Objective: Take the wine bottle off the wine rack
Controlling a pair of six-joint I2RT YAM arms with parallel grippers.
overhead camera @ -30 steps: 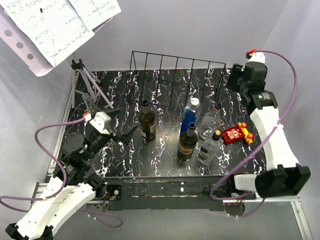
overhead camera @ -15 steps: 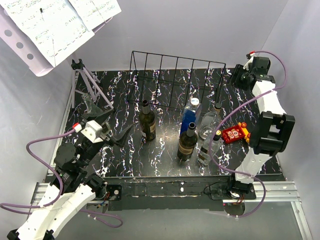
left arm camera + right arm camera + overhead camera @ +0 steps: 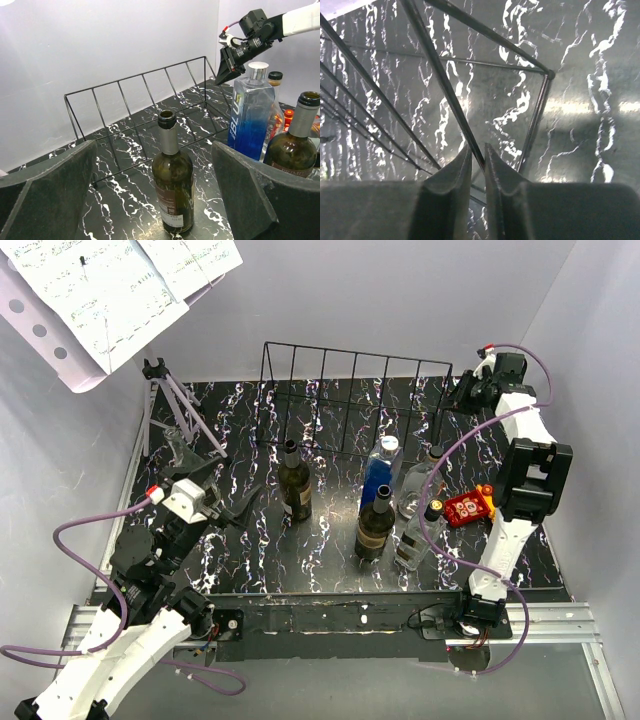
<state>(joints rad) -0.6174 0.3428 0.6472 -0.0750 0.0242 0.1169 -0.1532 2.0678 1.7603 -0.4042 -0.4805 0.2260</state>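
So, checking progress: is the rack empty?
Empty: nothing stands inside the rack; the bottles stand on the table before it.

Soft, even light is cast from above, white glare is thrown off the glossy marbled tabletop (image 3: 330, 540), and in the right wrist view the near jaws are blurred while the wires of the wine rack (image 3: 443, 85) are rendered sharper against a washed-out sheen.

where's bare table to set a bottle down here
Bare marble lies between the dark wine bottle and the blue bottle, and along the near edge left of the brown bottle. The wine rack holds nothing. Crowded on the right: clear bottles and a red toy pack together.
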